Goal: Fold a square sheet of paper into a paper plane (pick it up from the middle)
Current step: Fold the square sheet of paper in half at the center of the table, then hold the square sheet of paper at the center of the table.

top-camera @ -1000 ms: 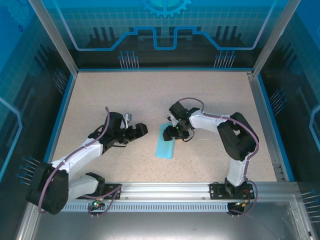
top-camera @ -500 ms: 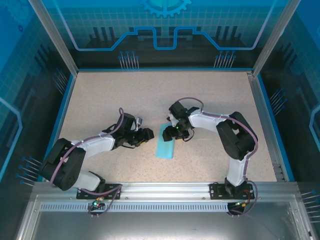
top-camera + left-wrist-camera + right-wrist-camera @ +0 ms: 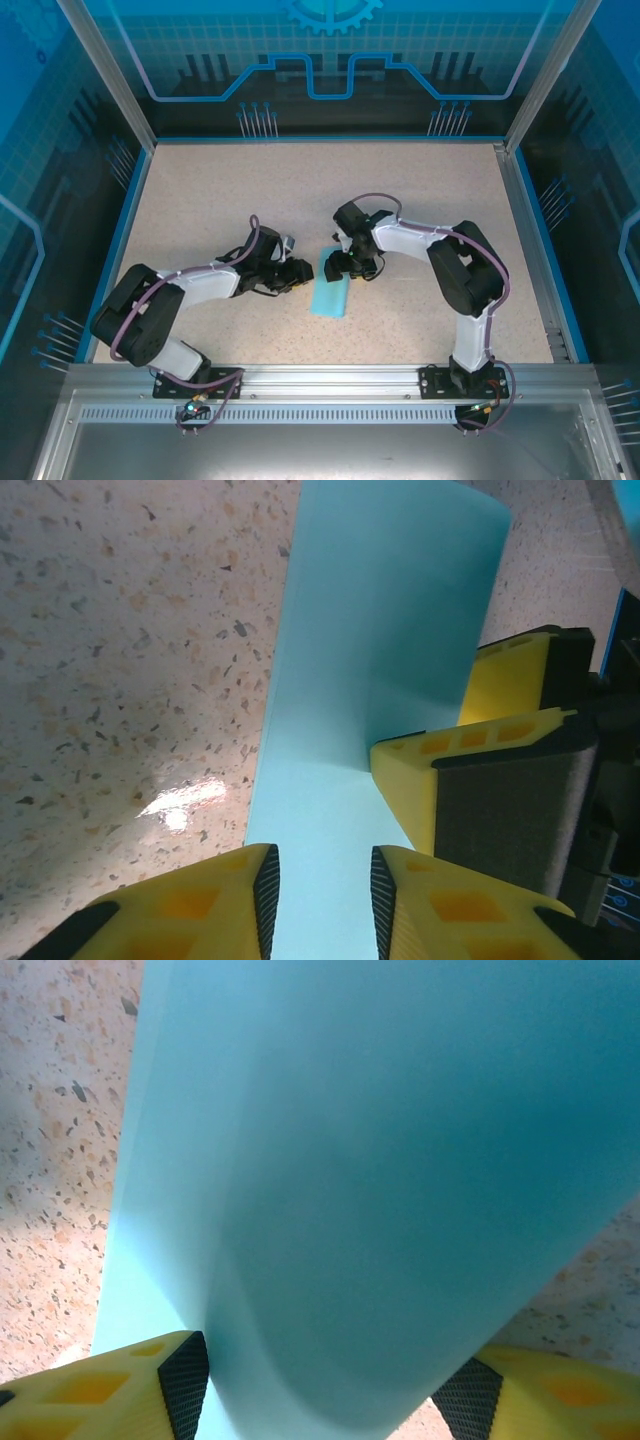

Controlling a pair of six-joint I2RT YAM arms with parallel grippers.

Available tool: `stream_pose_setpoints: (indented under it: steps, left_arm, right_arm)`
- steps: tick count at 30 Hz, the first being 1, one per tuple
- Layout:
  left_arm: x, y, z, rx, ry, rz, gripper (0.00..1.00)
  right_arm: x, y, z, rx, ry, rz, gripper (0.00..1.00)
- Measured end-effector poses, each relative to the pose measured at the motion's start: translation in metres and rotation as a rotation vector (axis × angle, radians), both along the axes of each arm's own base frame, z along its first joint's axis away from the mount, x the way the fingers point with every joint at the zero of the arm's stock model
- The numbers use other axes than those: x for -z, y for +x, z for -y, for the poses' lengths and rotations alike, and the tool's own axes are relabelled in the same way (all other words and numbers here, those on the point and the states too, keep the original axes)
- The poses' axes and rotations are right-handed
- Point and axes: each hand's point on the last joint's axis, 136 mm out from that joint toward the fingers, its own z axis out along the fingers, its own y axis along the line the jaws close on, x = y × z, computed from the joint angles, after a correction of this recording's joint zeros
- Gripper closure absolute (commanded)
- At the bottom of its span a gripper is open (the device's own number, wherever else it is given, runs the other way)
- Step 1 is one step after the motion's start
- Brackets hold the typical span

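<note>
I see the sheet of paper (image 3: 331,290), folded to a narrow strip, lying mid-table (image 3: 250,190) between both arms. My right gripper (image 3: 320,1385) is clamped on its far end, the paper bulging up between the pads (image 3: 186,1370). My left gripper (image 3: 322,880) sits over the strip's left edge, jaws narrowed to a slit; whether they pinch paper I cannot tell

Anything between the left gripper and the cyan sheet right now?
Nothing visible. The left gripper hangs directly over the square sheet of paper, jaws apart. The right gripper grips a raised fold of the sheet alongside, not in between.
</note>
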Motion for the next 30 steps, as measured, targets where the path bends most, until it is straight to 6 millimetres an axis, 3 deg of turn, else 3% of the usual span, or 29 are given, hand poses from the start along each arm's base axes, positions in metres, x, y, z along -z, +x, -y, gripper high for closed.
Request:
stream_pose_setpoints:
  steps: [30]
  left_arm:
    - [0.014, 0.000, 0.009, 0.023, 0.017, -0.040, 0.81]
  right_arm:
    - [0.004, -0.002, 0.002, -0.029, -0.050, -0.011, 0.33]
